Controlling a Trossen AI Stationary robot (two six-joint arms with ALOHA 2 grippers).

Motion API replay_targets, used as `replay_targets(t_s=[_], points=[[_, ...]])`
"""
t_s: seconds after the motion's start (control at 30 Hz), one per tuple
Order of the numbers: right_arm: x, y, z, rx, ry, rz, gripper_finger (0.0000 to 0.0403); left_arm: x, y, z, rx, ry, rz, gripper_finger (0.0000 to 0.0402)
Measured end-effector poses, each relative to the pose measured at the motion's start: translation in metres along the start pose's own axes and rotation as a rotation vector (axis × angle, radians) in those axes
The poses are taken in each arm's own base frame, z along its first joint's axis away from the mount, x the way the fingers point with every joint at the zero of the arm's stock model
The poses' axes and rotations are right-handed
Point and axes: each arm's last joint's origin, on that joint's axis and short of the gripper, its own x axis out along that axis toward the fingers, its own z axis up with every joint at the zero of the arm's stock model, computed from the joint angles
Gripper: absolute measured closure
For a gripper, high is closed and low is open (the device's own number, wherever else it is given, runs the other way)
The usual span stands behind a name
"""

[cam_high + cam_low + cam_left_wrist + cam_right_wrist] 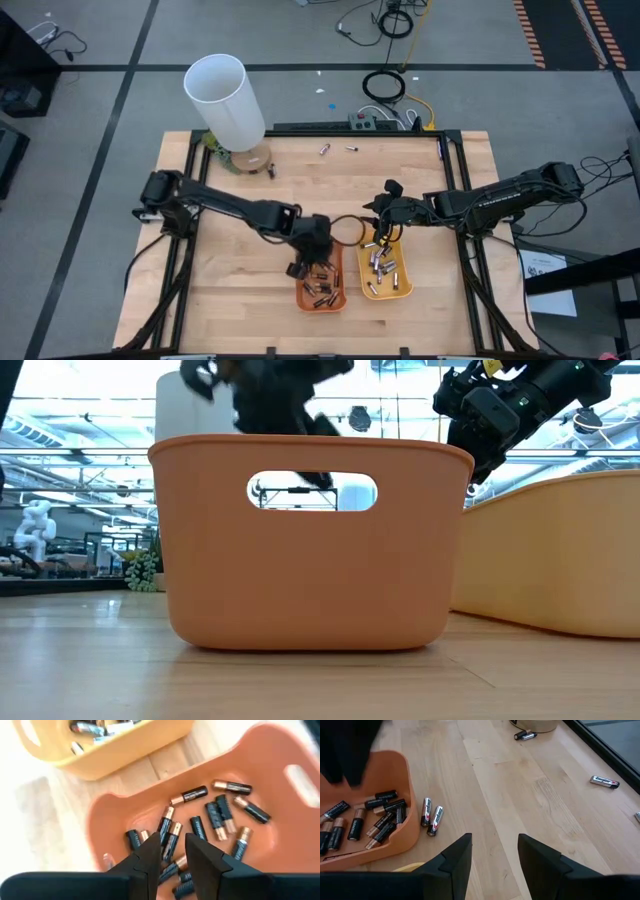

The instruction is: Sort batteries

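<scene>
Orange tray batteries, small, hard and slippery, are best pinched mid-body; left gripper and right gripper are seen released, empty.

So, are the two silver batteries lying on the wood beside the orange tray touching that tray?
Apart. The right wrist view shows bare wood between the two silver batteries and the wall of the orange tray.

Batteries lie in two side-by-side trays; others, apparently, behind them.
</scene>
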Motion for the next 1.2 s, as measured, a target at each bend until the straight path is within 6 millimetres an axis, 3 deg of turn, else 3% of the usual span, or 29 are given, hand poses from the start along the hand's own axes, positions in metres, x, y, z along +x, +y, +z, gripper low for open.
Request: replay_targets(t_s=[0.1, 0.23, 0.47, 0.63, 0.77, 1.0, 1.2], points=[[0.0, 0.0, 0.0, 0.0, 0.001, 0.0, 0.0252, -0.023, 0.003, 0.005, 0.039, -0.009, 0.052, 0.0303], [0.0, 0.0, 0.0, 0.0, 0.001, 0.0, 0.0252, -0.05, 0.014, -0.003, 0.111, 0.08, 0.207, 0.0304], [0.0, 0.0, 0.0, -0.009, 0.002, 0.0, 0.0252, -0.066, 0.061, -0.047, 0.077, 0.419, 0.374, 0.0304], [0.0, 0.0, 0.0, -0.01, 0.004, -0.001, 0.0252, -0.069, 0.098, -0.089, 0.077, 0.584, 0.371, 0.0304], [0.0, 0.0, -0.001, -0.011, 0.006, -0.001, 0.0252, -0.068, 0.119, -0.119, 0.18, 0.7, 0.383, 0.0303], [0.0, 0.0, -0.001, -0.017, 0.013, -0.003, 0.0252, -0.062, 0.138, -0.156, 0.345, 0.837, 0.339, 0.0265], [0.0, -0.001, -0.002, -0.024, 0.021, -0.005, 0.0252, -0.045, 0.143, -0.172, 0.46, 0.882, 0.318, 0.0219]])
